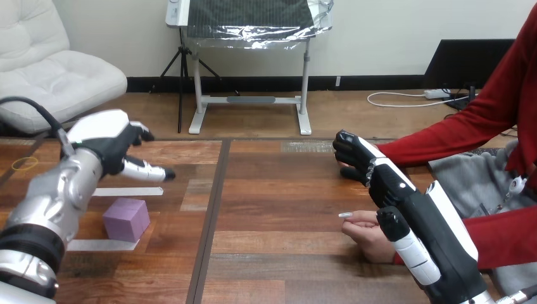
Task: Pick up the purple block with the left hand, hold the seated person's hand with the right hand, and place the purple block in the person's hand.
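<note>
A purple block [126,218] rests on the wooden table at the left, between two strips of white tape. My left hand [111,142] hovers above and behind it, open, with nothing in it. On the right, my right hand [392,183] reaches out with relaxed fingers [352,154], open. Its fingertips lie over the person's far hand [346,170], which is mostly hidden; I see no grasp around it. The person's near hand [367,233] rests on the table just left of my right thumb [408,247], loosely closed and holding nothing.
White tape strips [126,191] [101,244] lie behind and in front of the block. A thin yellow band [24,164] lies at the far left. A dark seam [212,215] splits the tabletop. The person's red sleeves [506,237] come in from the right.
</note>
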`<state>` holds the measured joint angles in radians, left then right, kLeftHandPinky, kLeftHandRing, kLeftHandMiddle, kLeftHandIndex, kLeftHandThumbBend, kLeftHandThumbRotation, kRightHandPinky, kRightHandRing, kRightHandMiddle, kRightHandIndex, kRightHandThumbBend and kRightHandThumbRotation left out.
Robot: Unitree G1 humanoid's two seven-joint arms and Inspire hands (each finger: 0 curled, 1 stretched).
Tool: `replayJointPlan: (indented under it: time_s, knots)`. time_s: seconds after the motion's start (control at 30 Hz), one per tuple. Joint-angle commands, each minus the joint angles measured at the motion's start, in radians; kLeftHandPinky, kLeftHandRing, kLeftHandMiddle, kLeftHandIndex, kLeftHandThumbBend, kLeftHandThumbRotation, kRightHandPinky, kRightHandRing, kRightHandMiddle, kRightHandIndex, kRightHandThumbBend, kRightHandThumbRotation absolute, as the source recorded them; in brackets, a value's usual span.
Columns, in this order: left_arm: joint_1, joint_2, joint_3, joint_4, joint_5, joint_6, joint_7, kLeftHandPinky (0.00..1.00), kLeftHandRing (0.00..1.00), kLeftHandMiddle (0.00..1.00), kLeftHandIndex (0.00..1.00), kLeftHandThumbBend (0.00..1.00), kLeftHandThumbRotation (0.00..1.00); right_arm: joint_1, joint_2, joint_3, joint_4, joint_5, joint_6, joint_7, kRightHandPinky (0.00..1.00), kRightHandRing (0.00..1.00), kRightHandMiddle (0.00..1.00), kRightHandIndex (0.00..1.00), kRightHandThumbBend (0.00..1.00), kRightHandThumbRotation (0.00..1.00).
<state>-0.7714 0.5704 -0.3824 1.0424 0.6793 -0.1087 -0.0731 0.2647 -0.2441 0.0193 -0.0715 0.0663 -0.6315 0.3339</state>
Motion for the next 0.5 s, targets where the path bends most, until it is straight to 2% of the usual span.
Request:
replayJointPlan:
  time_s: [0.0,0.47]
  knots:
    - [-0.015,-0.012,-0.015,0.022,0.008,0.002,0.039,0.68,0.79,0.82,0.82,0.80,0.53,-0.071,-0.009,-0.019,-0.012,0.001,-0.024,-0.007,0.90,0.92,0.92,0.92,0.72,1.00]
    - [-0.014,-0.033,-0.033,0.083,0.009,0.013,0.063,0.71,0.80,0.83,0.82,0.80,0.51,-0.071,-0.010,-0.018,-0.019,0.007,-0.019,-0.003,0.87,0.91,0.91,0.92,0.72,1.00]
